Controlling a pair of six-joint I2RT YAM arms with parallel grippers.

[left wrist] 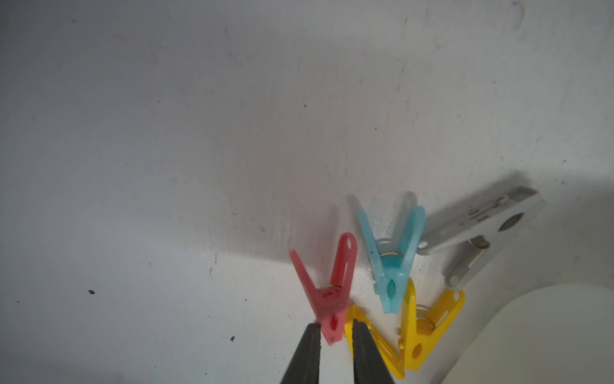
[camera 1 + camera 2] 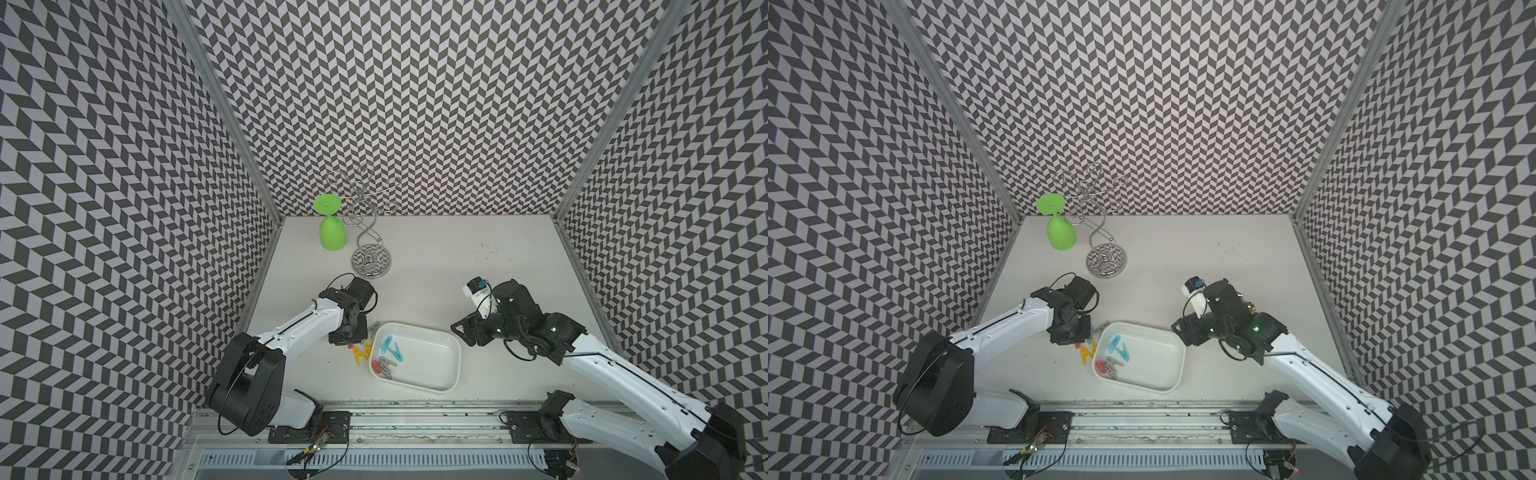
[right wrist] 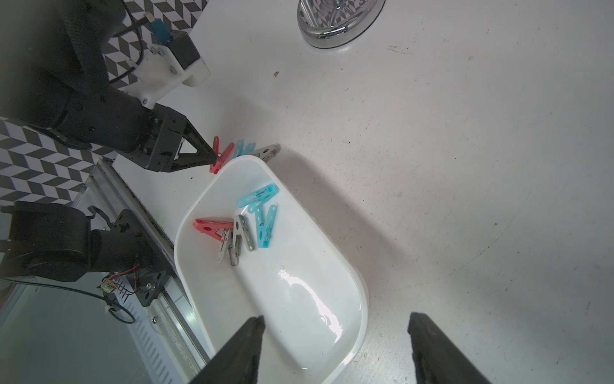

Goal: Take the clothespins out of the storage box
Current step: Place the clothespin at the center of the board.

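the left gripper point(image 1: 335, 327) sits low over the white table point(image 2: 457, 257), just left of the shallow white plastic storage box point(image 2: 432, 365) with rounded corners. its two black fingers stand only narrowly apart, with the nose of a red v-shaped plastic clothespin point(image 1: 329, 299) between them. one finger touches it and a sliver of gap shows beside the other, so i cannot tell whether the peg is gripped or free.

close around it on the table lie a light blue clothespin point(image 1: 392, 262), a grey clothespin point(image 1: 475, 226) and two yellow clothespins point(image 1: 428, 329). all five are outside the box.

five clothespins are inside, bunched at the box's left end: a light blue pair point(image 3: 257, 196), a red one point(image 3: 209, 226) and a grey pair point(image 3: 237, 239). the red and grey ones touch.

the right gripper point(image 3: 335, 317) hovers at the box's right end, spread wide and holding nothing. one finger is over the basin, the other over the table beyond the rim. from there the bunch lies straight ahead down the box's long axis, across its bare floor.

from the left gripper the bunch lies just to the right, over the near rim, so the left arm looks much the nearer. the pegs lie slanted across the box rather than along it. a wrist turn will probably be needed to close across a single peg without dragging its neighbour.
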